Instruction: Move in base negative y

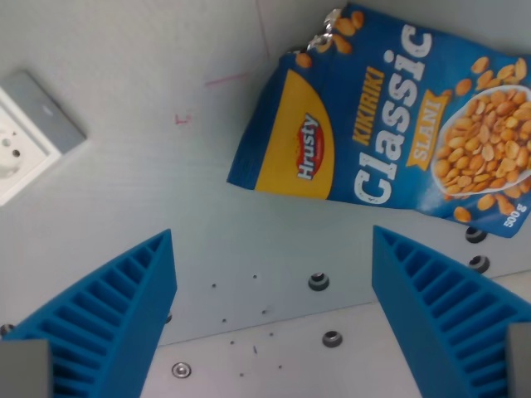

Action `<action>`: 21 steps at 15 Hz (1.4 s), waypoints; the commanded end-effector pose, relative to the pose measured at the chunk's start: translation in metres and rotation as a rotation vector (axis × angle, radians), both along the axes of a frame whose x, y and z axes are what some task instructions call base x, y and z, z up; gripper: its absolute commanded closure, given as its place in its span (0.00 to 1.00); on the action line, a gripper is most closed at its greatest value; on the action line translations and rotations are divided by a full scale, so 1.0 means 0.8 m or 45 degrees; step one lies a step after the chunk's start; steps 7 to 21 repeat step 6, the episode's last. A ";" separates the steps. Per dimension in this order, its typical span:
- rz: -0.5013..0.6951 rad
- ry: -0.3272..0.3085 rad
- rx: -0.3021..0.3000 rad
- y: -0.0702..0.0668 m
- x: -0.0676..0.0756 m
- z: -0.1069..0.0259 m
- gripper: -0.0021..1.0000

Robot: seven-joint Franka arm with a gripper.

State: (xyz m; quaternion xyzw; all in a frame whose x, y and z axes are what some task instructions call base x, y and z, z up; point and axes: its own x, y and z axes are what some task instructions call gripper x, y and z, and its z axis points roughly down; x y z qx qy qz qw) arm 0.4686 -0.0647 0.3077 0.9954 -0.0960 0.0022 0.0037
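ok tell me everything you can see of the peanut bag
The peanut bag is a glossy blue plastic pouch printed with "Hrusty", "Kikiriki", "Classic", "Slani" and "500 g", a yellow panel and pictures of peanuts. It lies flat and tilted on the light table, at the wrist view's upper right, cut off by the right edge. One end looks torn open, showing silvery lining. It looks creased and partly flattened. Nothing touches it but the table; the open gripper is apart from it.

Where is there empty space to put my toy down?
Bare table lies between the socket box and the peanut bag, and lower down between the two blue fingers. The upper right is crowded by the bag.
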 end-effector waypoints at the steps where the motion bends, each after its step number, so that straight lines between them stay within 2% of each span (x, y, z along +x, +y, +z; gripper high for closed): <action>1: 0.020 0.016 0.002 -0.020 0.011 0.002 0.00; 6: 0.020 0.016 0.002 -0.053 0.018 0.001 0.00; 21: 0.020 0.016 0.002 -0.053 0.018 0.001 0.00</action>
